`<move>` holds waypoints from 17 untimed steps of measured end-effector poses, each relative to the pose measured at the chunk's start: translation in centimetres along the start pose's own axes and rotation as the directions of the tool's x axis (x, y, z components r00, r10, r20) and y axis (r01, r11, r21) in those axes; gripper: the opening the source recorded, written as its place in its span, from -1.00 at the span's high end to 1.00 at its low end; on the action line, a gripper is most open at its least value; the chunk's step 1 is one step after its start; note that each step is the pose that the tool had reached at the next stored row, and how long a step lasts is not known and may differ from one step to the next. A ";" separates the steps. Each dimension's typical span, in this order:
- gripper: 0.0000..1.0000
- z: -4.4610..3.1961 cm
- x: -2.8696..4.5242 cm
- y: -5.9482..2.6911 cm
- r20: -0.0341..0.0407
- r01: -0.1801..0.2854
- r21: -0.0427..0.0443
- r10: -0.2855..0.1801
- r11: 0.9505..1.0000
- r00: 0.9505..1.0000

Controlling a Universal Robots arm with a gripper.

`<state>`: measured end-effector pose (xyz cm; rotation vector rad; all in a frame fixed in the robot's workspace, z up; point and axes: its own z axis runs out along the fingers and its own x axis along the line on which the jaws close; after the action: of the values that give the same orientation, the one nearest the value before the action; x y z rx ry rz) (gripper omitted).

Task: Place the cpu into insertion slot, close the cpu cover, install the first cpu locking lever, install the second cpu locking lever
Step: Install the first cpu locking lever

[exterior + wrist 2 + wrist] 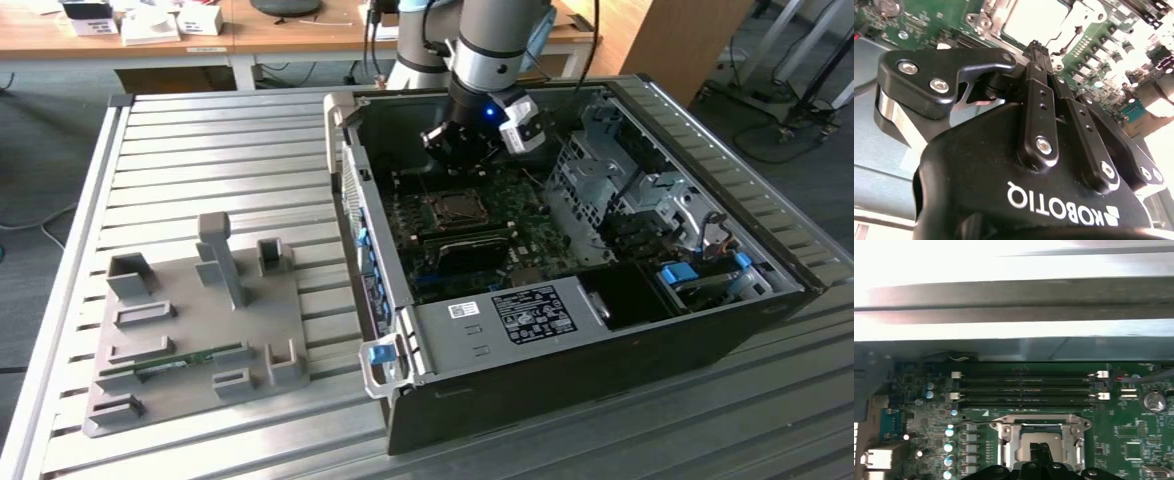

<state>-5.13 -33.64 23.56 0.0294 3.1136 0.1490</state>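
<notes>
My gripper (462, 160) hangs inside the open computer case, just above the motherboard (534, 235) and behind the insertion slot (454, 210). In the second wrist view the gripper (1037, 48) is shut, its black fingers (1040, 110) pressed together with nothing between them. In the first wrist view the gripper (1041, 454) hovers directly over the insertion slot (1004, 440). A silver-grey square, the cpu (1041, 436), lies in it, framed by the silvery cpu cover (1039, 419). The cpu (1034, 17) shows bright beyond the fingertips. I cannot tell how the locking levers stand.
Long black memory slots (1024, 388) run beside the socket. The case walls (350, 190) and a metal drive cage (627, 190) hem in the board. On the slatted table (214, 150), a grey fixture plate (200, 320) holds a green memory stick (174, 362).
</notes>
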 end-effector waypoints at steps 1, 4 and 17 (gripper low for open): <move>0.79 -0.01 0.38 -0.01 0.003 0.000 0.000 0.000 1.000 1.000; 0.79 -0.03 1.52 -0.04 0.011 0.001 0.000 -0.001 1.000 1.000; 0.79 -0.07 3.54 -0.09 0.022 0.002 0.000 -0.002 1.000 1.000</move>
<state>-8.67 -33.66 23.54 0.0277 3.0917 0.1483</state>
